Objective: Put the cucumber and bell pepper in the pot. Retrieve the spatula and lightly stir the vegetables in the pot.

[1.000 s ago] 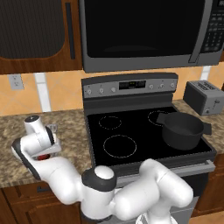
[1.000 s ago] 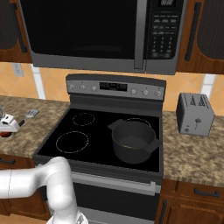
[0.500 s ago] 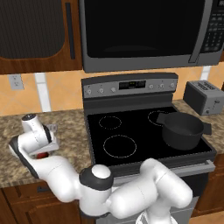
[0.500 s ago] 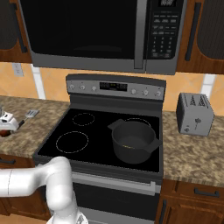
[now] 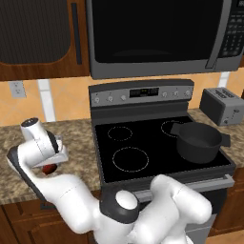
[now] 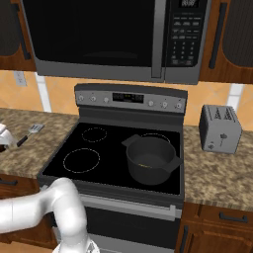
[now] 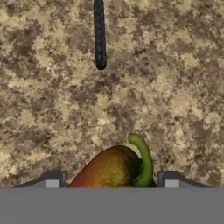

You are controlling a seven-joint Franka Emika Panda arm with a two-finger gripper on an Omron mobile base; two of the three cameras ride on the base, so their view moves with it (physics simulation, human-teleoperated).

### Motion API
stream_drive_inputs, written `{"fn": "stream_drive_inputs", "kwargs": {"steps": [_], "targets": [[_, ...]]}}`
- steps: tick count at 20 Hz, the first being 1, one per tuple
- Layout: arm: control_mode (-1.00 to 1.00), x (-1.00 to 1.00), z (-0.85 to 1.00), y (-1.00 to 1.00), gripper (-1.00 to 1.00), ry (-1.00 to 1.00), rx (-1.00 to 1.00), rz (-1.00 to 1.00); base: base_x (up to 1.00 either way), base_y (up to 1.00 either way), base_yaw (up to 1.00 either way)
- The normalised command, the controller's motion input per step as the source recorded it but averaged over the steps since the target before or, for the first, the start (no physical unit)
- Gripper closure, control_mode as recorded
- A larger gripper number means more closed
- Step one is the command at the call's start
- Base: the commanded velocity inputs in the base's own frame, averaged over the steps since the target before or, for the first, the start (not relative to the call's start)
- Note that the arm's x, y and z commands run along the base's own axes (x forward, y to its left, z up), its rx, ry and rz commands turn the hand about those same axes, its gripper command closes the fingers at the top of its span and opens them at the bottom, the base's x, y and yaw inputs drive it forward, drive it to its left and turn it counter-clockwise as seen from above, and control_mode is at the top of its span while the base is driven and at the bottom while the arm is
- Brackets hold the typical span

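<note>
Hand view — bell pepper between jaws, above countertop.

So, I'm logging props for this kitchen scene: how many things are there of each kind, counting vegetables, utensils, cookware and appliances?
Vegetables: 1, the bell pepper
Utensils: 1, the spatula
Cookware: 1, the pot
Appliances: 3, the stove, the microwave, the toaster
Total: 6
</note>
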Motion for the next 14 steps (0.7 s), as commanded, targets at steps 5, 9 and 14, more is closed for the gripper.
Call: {"fn": "stream_drive_inputs", "kwargs": {"steps": [5,9,14], "targets": [[-1.0,-0.59,0.91,-1.0,1.0,-0.07,0.12,-0.08,0.0,0.0,0.0],[-1.0,-0.3,0.56,-1.0,1.0,-0.02,0.08,-0.12,0.0,0.0,0.0],[-1.0,-0.04,0.14,-1.0,1.0,0.0,0.05,-0.17,0.0,0.0,0.0]]}}
